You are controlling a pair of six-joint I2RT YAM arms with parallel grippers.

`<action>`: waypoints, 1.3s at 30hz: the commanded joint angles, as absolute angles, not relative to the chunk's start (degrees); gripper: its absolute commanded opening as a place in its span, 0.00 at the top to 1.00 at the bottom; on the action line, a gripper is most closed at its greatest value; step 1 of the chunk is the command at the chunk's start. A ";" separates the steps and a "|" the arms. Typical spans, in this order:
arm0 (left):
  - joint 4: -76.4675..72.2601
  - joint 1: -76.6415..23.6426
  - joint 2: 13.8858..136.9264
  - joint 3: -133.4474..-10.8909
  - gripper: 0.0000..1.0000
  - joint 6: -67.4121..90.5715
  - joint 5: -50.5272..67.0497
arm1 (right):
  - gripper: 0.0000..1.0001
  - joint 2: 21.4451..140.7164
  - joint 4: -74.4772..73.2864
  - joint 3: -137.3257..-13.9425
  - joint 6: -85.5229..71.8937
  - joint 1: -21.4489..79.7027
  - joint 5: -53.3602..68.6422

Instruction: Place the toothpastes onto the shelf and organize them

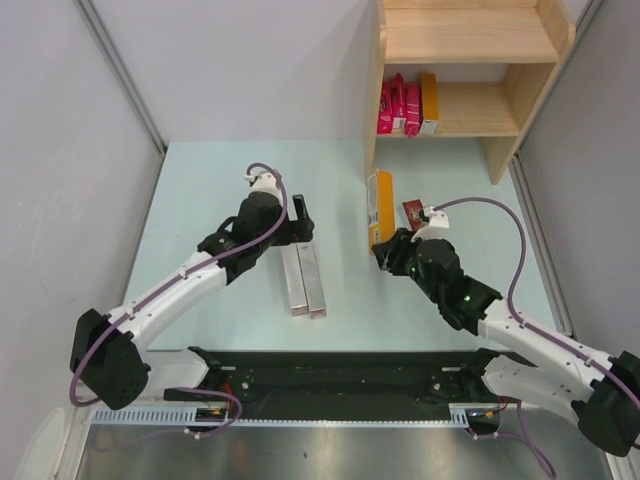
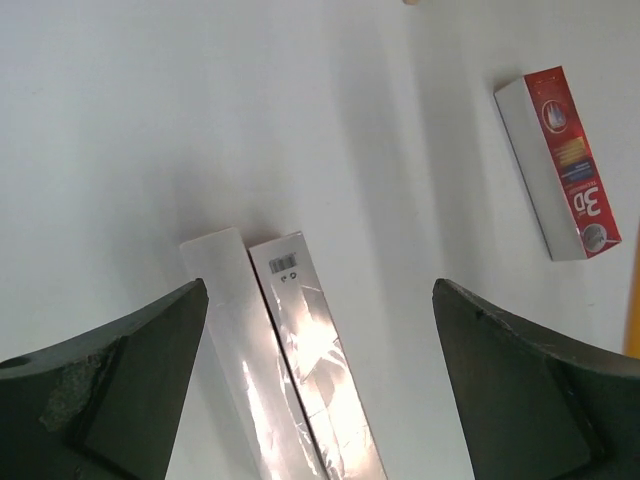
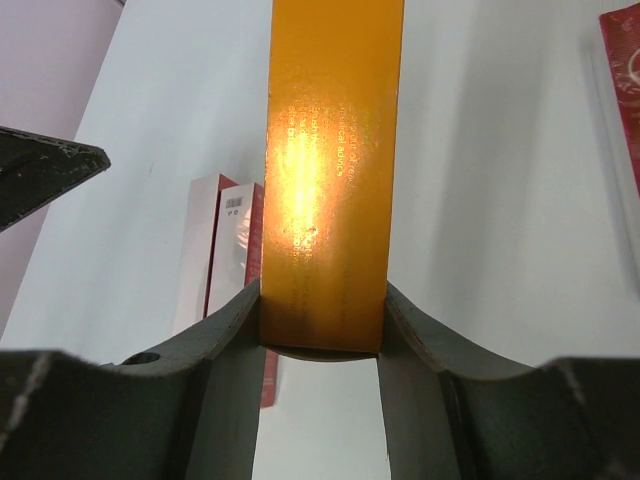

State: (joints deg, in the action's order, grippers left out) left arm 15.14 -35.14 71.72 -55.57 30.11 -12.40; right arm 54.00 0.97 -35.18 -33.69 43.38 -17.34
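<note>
Two silver-grey cartons (image 1: 304, 281) lie side by side on the table; they also show in the left wrist view (image 2: 300, 350). My left gripper (image 1: 301, 232) is open just above their far ends (image 2: 320, 292), touching neither. My right gripper (image 1: 387, 250) is shut on the near end of an orange-gold carton (image 1: 380, 205), which points away toward the shelf (image 1: 520, 100) and fills the right wrist view (image 3: 330, 180). A dark red carton (image 1: 412, 212) lies flat just right of it (image 2: 565, 165). Pink cartons (image 1: 398, 106) and an orange-yellow one (image 1: 429, 103) stand on the shelf's lower board.
The shelf's upper board (image 1: 470, 35) is bare. Its left side panel (image 1: 372, 120) reaches down close to the held carton's far end. Grey walls close in the table on the left and right. A black rail (image 1: 340, 375) runs along the near edge.
</note>
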 commanded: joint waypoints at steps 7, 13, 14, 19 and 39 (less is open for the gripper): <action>19.86 -35.42 64.87 -49.93 0.00 30.67 -11.17 | 0.94 51.50 -8.69 -51.04 -27.61 41.66 -19.16; 21.36 -35.51 62.41 -48.16 0.00 30.85 -9.32 | 0.96 55.10 -12.22 -60.11 -23.83 37.54 -18.72; 21.71 -35.51 62.14 -48.25 0.00 30.68 -9.32 | 0.96 55.89 -12.22 -62.29 -22.86 36.31 -18.20; 23.47 -35.51 60.82 -49.83 0.00 29.53 -9.14 | 0.97 62.48 -13.18 -68.46 -21.36 27.27 -12.05; 26.37 -35.51 58.54 -50.10 0.00 28.65 -8.26 | 0.97 74.17 -19.07 -80.32 -20.83 3.96 2.28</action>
State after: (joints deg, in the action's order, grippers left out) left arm 25.56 -35.27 61.04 -48.18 29.87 -8.75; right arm 71.72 -22.26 -74.81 -21.32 8.38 -3.62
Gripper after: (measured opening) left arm 0.996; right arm 0.471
